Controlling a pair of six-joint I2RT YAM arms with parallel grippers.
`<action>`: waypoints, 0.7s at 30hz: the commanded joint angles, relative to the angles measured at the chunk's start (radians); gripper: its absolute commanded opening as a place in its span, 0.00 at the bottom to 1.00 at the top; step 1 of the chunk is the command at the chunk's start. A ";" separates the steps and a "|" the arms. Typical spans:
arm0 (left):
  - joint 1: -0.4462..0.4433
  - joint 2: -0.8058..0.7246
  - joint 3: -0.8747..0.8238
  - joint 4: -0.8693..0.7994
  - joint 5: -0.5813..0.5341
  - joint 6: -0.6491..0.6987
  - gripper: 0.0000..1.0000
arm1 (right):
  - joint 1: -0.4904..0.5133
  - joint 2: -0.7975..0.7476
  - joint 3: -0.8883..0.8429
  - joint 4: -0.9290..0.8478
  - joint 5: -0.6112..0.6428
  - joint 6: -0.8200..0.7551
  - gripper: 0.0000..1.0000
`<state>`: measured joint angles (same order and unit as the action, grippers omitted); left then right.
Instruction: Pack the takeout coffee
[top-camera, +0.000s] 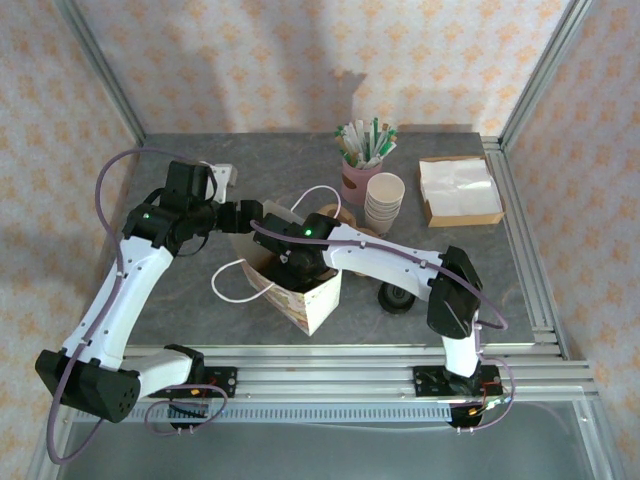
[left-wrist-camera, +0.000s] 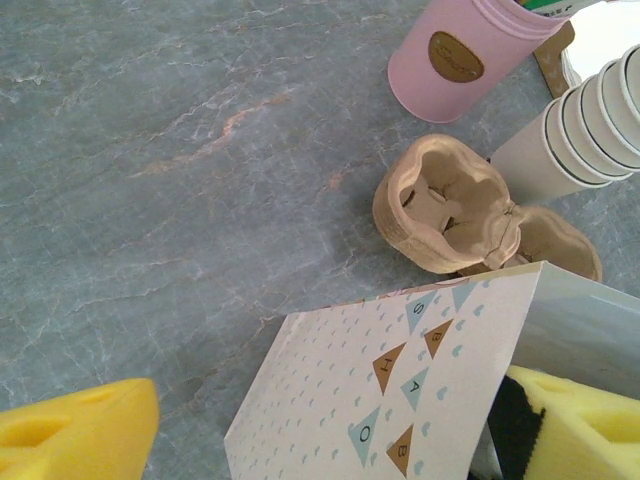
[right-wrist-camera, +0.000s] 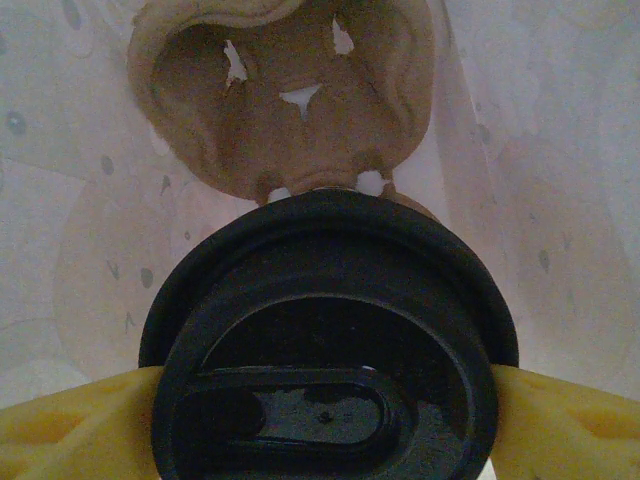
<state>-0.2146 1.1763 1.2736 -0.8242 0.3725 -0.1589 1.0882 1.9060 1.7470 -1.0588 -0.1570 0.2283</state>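
The glossy black dome-lidded takeout cup (right-wrist-camera: 330, 300), oval recess on top, sat pinched in the right gripper (right-wrist-camera: 325, 420); the left gripper (left-wrist-camera: 320, 435) stood spread.

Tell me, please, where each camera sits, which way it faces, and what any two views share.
Top external: above and behind the bases, looking down on the table; left arm and right arm reach the paper bag.
Left wrist: on the left arm, facing down at the bag's patterned wall and an empty cup carrier; the left jaws stand wide apart.
Right wrist: looking down into the bag; the right jaws clamp the takeout coffee.
Shared: top and left wrist both show bag and carrier.
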 joint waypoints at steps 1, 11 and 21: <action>-0.006 -0.011 0.029 -0.030 -0.027 -0.004 0.87 | 0.012 -0.022 0.012 -0.052 0.008 0.011 0.79; -0.008 -0.010 0.036 -0.032 -0.029 -0.004 0.88 | 0.012 -0.023 0.021 -0.061 0.005 0.011 0.85; -0.017 -0.007 0.037 -0.029 -0.028 -0.009 0.89 | 0.012 -0.060 0.040 -0.063 0.012 0.023 0.90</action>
<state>-0.2192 1.1763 1.2766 -0.8268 0.3576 -0.1593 1.0908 1.8942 1.7515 -1.0855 -0.1570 0.2359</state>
